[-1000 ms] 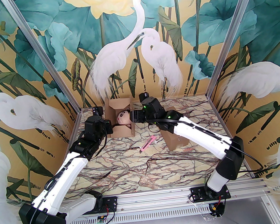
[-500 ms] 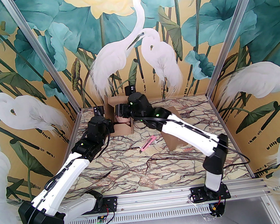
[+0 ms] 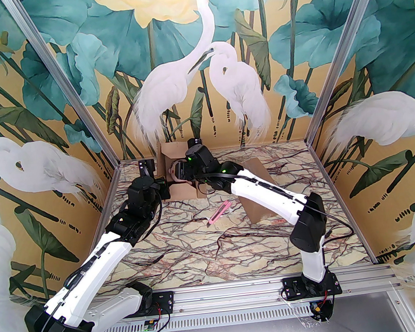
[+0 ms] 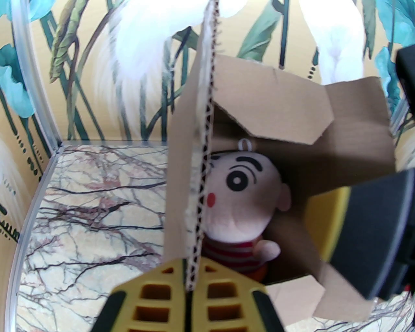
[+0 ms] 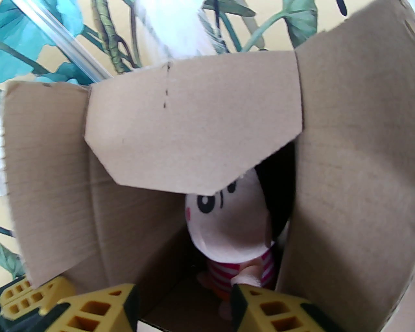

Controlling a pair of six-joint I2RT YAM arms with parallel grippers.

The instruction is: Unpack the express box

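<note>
**Box open at the back of the table, doll inside**

The express box sits on the far left-centre of the marble-patterned table, close to the back wall. Its flaps are open. One long flap stands upright, and a shorter angled flap hangs over the opening.

Inside lies a plush doll with a pale round face, black eyebrows, a red cheek spot and a red-and-white striped shirt.

The left gripper is pressed together on the raw corrugated edge of the box's left flap. Its yellow fingers pinch the cardboard from both sides.

The right gripper reaches into the opening from the right with its jaws spread. One yellow finger is near the inner left wall. The other is just below the doll's arm, and I cannot tell whether it touches.

A pink utility knife lies on the table nearer the arms, apart from the box. To its right is a second piece of brown cardboard, partly under the right arm.

A mural of egrets and lotus leaves covers the surrounding walls.
</note>
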